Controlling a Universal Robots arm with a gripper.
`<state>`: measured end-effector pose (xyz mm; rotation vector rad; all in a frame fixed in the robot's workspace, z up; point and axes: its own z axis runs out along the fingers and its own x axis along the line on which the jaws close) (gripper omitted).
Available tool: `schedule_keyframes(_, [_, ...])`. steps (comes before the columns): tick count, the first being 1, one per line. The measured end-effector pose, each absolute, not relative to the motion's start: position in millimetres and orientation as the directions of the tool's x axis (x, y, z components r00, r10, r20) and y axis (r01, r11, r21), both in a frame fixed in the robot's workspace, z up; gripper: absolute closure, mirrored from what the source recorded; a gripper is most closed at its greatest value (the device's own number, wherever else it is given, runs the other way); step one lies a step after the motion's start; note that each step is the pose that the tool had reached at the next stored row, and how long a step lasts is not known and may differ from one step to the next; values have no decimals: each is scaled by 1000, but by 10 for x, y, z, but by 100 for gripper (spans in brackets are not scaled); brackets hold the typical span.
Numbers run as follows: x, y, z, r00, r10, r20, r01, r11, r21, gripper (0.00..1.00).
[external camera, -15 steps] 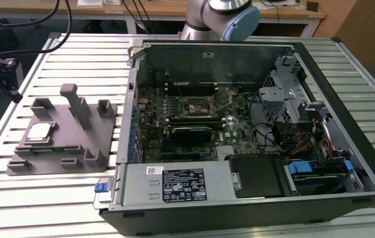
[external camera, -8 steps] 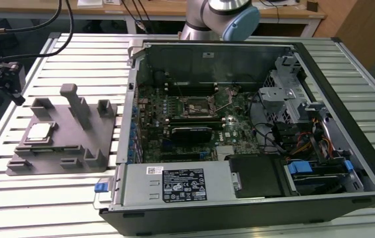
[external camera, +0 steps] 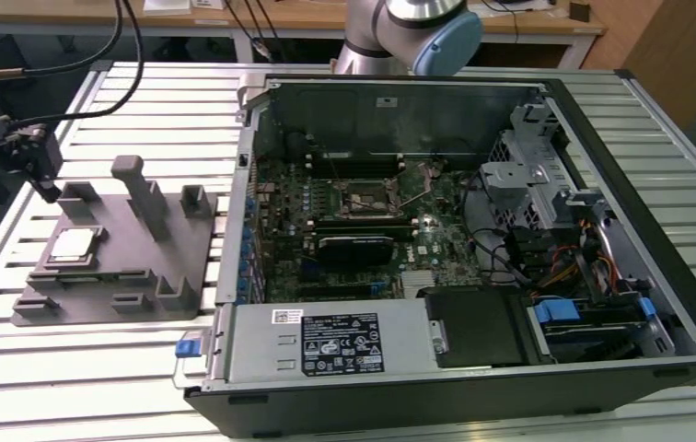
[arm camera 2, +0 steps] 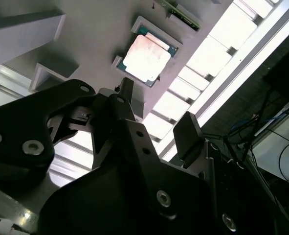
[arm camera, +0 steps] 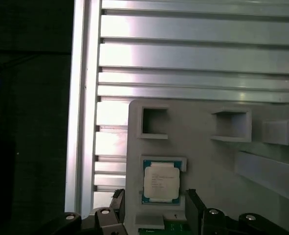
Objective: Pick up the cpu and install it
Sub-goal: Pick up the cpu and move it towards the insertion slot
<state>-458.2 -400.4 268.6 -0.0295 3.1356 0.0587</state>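
The pincer [arm camera 2: 156, 105] hung open and empty. Just beyond its tips the cpu [arm camera: 160, 182] lay in its grey fixture [arm camera: 208, 161] on the tabletop [arm camera: 183, 54]; nothing was picked up or installed yet.

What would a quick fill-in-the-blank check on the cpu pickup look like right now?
1. The cpu lies flat in the grey ____ on the slatted table.
2. The gripper hovers close to the cpu with its fingers ____, holding nothing.
3. The opened computer case stands to the exterior view's ____ of the cpu.
Missing words: fixture; open; right.
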Motion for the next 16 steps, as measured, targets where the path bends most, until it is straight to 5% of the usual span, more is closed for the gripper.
schedule_keyframes(16, [-4581, -4012, 2407, -1000, -19, -6, -19, 999, 37, 40])
